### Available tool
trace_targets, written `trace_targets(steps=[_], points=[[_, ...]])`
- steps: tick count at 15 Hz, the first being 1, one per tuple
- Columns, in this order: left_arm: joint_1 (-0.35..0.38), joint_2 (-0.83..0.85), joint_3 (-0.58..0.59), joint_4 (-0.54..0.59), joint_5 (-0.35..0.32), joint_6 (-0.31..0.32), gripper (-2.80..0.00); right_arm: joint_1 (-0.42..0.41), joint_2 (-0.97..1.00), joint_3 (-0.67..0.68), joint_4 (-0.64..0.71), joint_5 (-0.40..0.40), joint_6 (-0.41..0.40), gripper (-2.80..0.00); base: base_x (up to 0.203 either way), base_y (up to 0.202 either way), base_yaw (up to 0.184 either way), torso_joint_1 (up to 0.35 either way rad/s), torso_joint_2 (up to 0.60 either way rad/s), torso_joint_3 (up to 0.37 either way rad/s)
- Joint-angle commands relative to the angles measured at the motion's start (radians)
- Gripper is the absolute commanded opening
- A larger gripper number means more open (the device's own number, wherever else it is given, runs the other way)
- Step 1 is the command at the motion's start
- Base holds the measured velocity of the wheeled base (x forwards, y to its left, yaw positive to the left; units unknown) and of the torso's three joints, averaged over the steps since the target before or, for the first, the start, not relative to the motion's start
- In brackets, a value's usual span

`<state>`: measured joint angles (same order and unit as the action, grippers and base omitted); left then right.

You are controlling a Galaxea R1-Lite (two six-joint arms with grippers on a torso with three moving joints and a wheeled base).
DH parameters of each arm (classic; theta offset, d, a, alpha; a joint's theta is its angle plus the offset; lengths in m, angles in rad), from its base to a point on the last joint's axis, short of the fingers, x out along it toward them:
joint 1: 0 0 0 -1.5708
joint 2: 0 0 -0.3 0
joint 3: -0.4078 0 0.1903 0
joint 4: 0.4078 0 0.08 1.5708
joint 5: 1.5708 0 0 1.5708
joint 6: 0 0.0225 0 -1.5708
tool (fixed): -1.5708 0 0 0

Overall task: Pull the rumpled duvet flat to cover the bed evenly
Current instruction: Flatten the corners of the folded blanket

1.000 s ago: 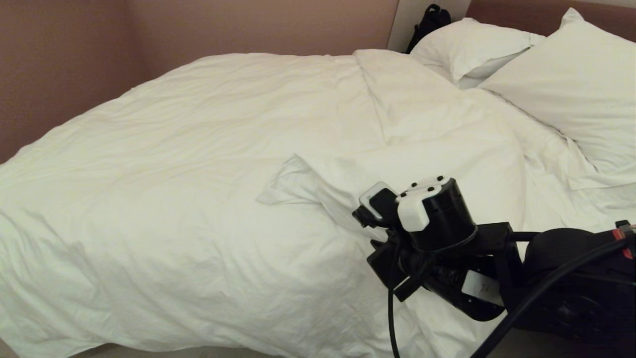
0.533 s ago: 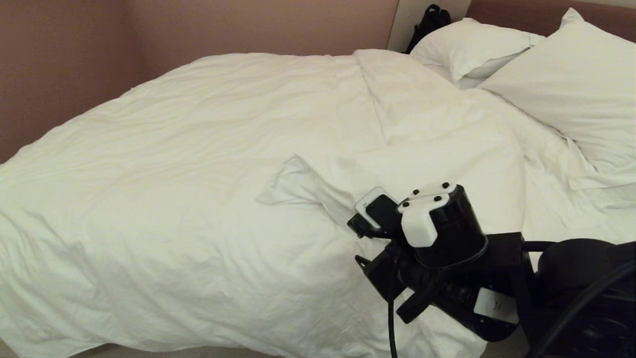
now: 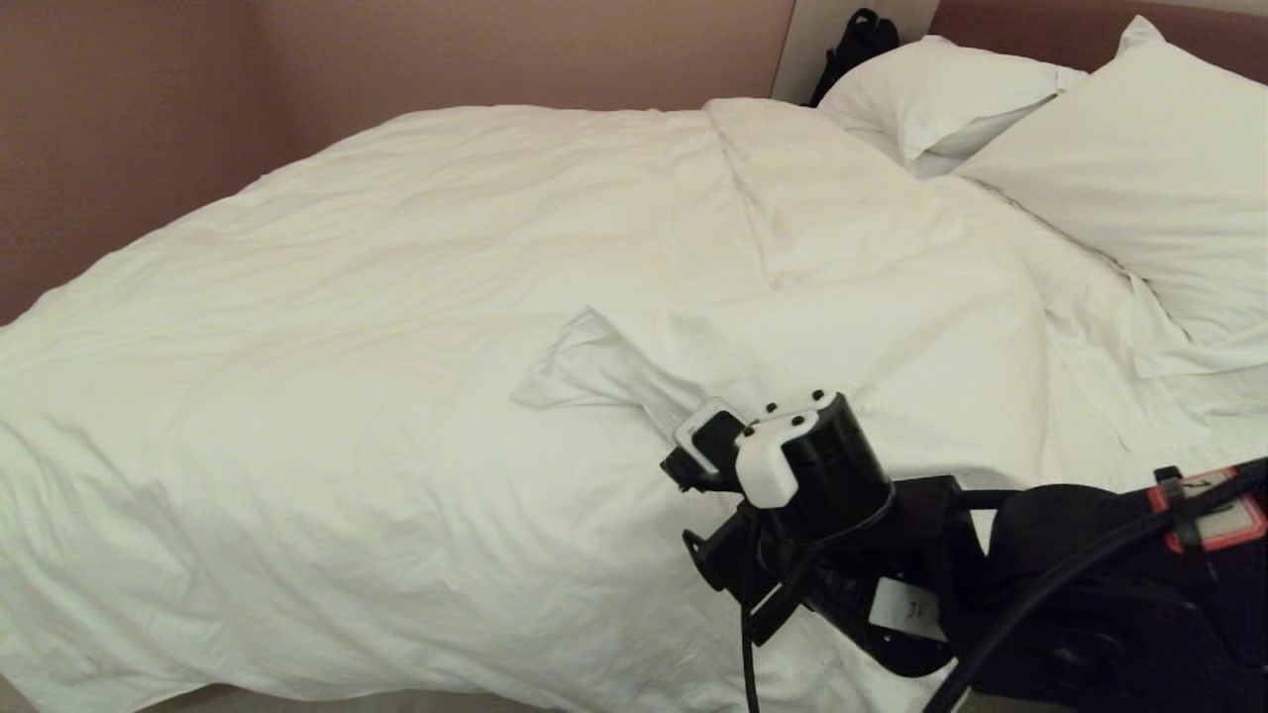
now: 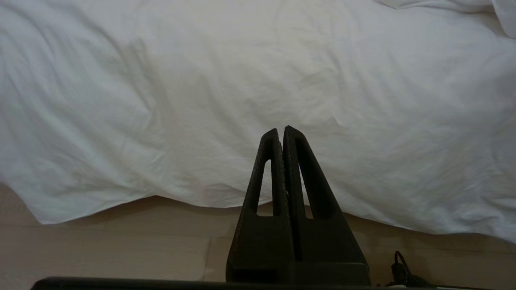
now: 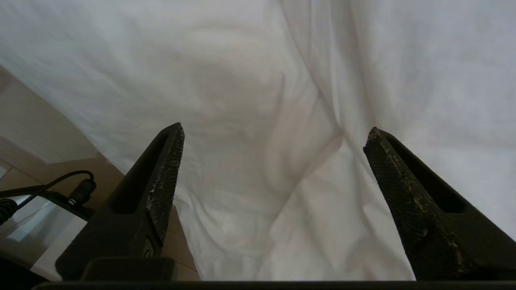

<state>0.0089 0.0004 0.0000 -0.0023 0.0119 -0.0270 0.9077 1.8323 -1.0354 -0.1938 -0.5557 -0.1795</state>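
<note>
The white duvet (image 3: 396, 347) lies wrinkled over nearly the whole bed, with a folded-over flap (image 3: 594, 366) near its middle. It hangs over the near side towards the floor. My right arm's wrist (image 3: 792, 465) hovers just in front of that flap; its fingers are hidden in the head view. In the right wrist view my right gripper (image 5: 274, 133) is open, wide apart over a creased fold of duvet (image 5: 282, 169), with nothing held. My left gripper (image 4: 281, 131) is shut and empty, pointing at the duvet's hanging edge (image 4: 242, 80).
Two white pillows (image 3: 941, 94) (image 3: 1139, 168) lean at the reddish-brown headboard (image 3: 1030, 25). A black bag (image 3: 857, 40) sits behind them. A brown wall (image 3: 119, 119) borders the far side. Tan floor (image 4: 121, 249) shows below the duvet, and a black cable (image 5: 60, 189) runs beside my right gripper.
My right arm's wrist has shifted left and slightly down in the head view, closer to the flap's near end. The duvet's folds look the same.
</note>
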Motion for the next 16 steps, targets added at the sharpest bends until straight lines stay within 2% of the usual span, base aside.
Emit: trace_targets(steps=[1,5,8,16], points=[[0.000,0.000,0.000,0.001,0.000,-0.001,-2.80,0.000,0.044,-0.012,-0.001,-0.003,0.000,0.00,0.000,0.000,0.000,0.000,0.00,0.000],[0.000,0.000,0.000,-0.001,0.000,-0.001,-2.80,-0.001,0.067,-0.010,-0.001,-0.010,0.000,0.00,0.000,0.000,0.000,0.000,0.00,0.000],[0.000,0.000,0.000,-0.001,0.000,-0.001,-2.80,-0.005,0.110,-0.014,-0.003,-0.048,0.002,0.00,0.000,0.000,0.000,0.000,0.00,0.000],[0.000,0.000,0.000,-0.001,0.000,-0.001,-2.80,-0.011,0.174,-0.016,-0.089,-0.062,-0.007,0.00,0.000,0.000,0.000,0.000,0.00,0.000]])
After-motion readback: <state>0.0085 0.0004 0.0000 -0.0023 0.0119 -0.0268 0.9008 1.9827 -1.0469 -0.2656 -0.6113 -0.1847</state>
